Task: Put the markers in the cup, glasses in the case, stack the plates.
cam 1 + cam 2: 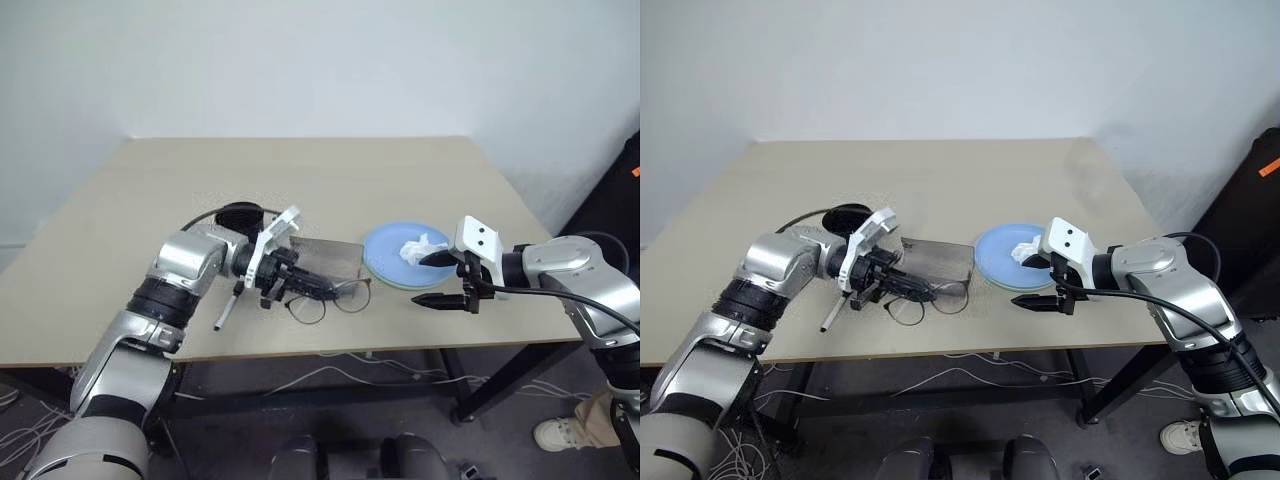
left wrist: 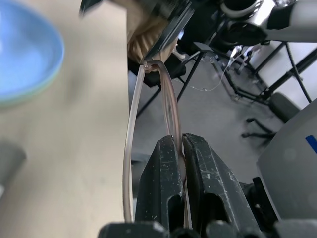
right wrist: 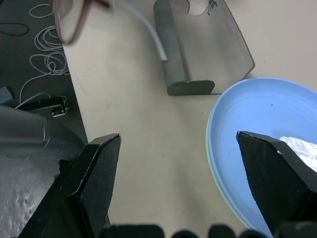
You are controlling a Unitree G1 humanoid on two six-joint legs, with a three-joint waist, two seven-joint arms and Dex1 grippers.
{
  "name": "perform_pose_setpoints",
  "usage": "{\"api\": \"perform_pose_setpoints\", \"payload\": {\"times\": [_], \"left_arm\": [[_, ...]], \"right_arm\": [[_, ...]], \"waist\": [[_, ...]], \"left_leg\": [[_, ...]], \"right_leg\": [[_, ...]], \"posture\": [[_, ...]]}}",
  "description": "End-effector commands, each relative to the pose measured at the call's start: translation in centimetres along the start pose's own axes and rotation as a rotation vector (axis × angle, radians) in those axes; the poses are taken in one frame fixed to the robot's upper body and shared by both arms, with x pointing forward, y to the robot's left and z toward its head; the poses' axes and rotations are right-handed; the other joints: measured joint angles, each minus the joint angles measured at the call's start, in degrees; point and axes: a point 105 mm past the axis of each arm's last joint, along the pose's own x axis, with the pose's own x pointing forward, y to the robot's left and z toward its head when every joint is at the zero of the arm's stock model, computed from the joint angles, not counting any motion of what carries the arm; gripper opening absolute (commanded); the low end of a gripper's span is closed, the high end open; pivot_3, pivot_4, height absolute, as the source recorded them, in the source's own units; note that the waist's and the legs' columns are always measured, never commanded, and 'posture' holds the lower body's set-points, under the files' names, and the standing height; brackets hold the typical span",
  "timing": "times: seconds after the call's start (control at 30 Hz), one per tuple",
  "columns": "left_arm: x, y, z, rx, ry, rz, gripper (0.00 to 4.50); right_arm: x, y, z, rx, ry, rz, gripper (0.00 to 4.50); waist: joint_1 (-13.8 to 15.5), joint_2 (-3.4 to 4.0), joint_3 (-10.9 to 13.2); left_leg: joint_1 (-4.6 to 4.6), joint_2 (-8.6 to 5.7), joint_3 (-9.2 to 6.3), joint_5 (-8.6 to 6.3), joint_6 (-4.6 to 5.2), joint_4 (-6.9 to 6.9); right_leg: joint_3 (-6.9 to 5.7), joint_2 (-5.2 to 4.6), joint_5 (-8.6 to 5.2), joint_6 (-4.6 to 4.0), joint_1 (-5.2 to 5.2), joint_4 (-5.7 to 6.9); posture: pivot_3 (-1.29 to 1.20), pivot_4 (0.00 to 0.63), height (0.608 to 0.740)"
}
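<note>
My left gripper (image 1: 318, 289) is shut on the bridge of the wire-framed glasses (image 1: 338, 297), holding them just above the table's front part; the left wrist view shows the front frame pinched between the fingers (image 2: 163, 178). The grey case (image 1: 328, 256) lies open right behind them. A light blue plate (image 1: 385, 250) sits on a pale green one (image 3: 214, 163) to the right. My right gripper (image 1: 425, 280) hovers open at the plates' near edge, holding nothing. One white marker (image 1: 226, 308) lies under my left forearm. The black cup (image 1: 238, 213) stands behind that arm, partly hidden.
A crumpled white tissue (image 1: 421, 248) lies on the blue plate. The table's front edge (image 1: 330, 352) runs close below the glasses and both grippers. The far half of the beige table (image 1: 300, 170) is bare. Cables lie on the floor under the table.
</note>
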Motion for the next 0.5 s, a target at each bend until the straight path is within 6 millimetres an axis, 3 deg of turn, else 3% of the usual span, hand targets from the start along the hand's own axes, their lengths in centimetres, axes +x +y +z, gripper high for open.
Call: {"api": "perform_pose_setpoints", "payload": {"times": [0.03,0.5], "left_arm": [[-1.1,1.0,-1.2,-0.037,0.017,0.053,0.02],[-2.3,3.6,-5.8,-0.279,-0.011,0.176,0.02]], "right_arm": [[-0.6,-0.4,1.2,-0.037,-0.027,-0.017,4.06],[-0.6,-0.4,1.3,-0.038,-0.029,-0.02,4.06]], "waist": [[-0.1,0.0,0.0],[-0.1,0.0,0.0]], "left_leg": [[0.01,0.0,0.0,0.0,0.0,0.0],[-0.01,0.05,0.0,-0.01,0.01,0.0]], "right_leg": [[0.0,0.0,0.0,0.0,0.0,0.0],[-0.02,-0.05,0.0,0.0,-0.03,-0.03]], "posture": [[0.0,0.0,0.737],[0.0,0.0,0.737]]}}
